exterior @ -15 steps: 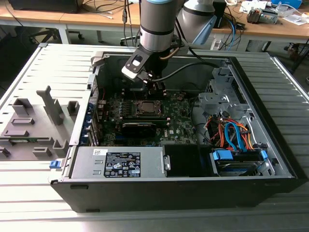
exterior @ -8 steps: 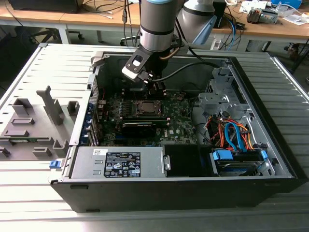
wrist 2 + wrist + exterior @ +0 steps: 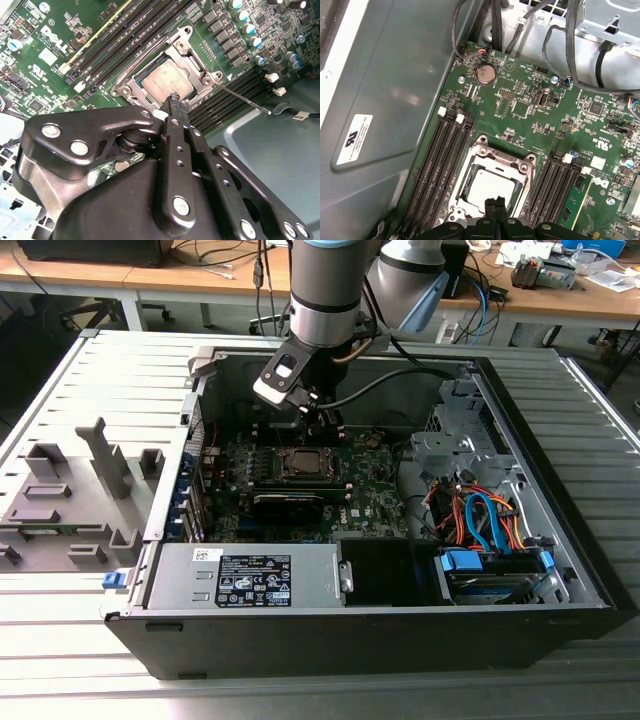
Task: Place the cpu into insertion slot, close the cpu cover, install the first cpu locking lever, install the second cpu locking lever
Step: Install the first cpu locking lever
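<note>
At the exterior view's left, a set of grey plastic fixtures stands on the slatted table, clear of the work area. Beside it lies the open black computer case, side panel off so that the arm can reach the green motherboard from above.

The black two-finger gripper hangs over the board just beside the socket. In both wrist views its fingers are pressed together with nothing between them, which presents one narrow tip suited to pushing, not gripping. That tip sits at the socket's edge.

The small square silver-grey cpu lies seated in the socket. The thin silvery metal cpu cover appears lowered around it, its window leaving the chip's top exposed.

A thin silver wire locking lever angles away from the socket across the black memory slots; judged by this, it is not latched.

At the exterior view's right, blue and orange cables are bundled well apart from the socket.
</note>
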Tool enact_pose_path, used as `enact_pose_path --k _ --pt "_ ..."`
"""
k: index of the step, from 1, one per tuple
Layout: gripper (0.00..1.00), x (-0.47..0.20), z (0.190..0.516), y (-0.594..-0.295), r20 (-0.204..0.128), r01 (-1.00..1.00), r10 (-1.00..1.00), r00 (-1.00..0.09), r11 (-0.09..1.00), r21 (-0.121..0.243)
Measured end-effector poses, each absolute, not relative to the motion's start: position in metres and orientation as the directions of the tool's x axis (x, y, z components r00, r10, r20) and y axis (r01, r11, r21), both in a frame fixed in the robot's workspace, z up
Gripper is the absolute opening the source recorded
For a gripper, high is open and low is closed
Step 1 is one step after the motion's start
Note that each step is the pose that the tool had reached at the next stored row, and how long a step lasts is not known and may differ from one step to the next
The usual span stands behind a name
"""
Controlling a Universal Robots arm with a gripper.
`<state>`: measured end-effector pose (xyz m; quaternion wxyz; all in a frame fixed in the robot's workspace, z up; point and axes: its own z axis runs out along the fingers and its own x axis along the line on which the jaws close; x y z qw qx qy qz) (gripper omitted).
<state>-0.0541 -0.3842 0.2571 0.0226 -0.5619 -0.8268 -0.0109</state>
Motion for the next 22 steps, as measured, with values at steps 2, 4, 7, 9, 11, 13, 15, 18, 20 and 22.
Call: enact_pose_path --k 2,4,7,9,11,13,15,18,20,22 --pt "0.11 -0.0541 0.2571 -0.3842 0.050 0.928 0.927 -0.372 0.373 -0.007" --pt "0.11 -0.0541 0.2571 -0.3842 0.050 0.926 0.925 -0.376 0.376 -0.007" --pt "0.11 -0.0541 0.2571 -0.3842 0.050 0.924 0.923 -0.382 0.382 -0.007" --pt "0.11 -0.0541 0.2571 -0.3842 0.050 0.923 0.922 -0.385 0.386 -0.007" --pt "0.11 -0.0541 0.2571 -0.3842 0.050 0.921 0.920 -0.389 0.390 -0.007" --pt "0.11 -0.0541 0.2571 -0.3842 0.050 0.918 0.917 -0.396 0.397 -0.007" --pt "0.11 -0.0541 0.2571 -0.3842 0.050 0.916 0.915 -0.400 0.400 -0.007" --pt "0.11 -0.0541 0.2571 -0.3842 0.050 0.912 0.911 -0.409 0.409 -0.007" --pt "0.11 -0.0541 0.2571 -0.3842 0.050 0.911 0.910 -0.412 0.413 -0.007" --pt "0.11 -0.0541 0.2571 -0.3842 0.050 0.909 0.908 -0.416 0.417 -0.007"
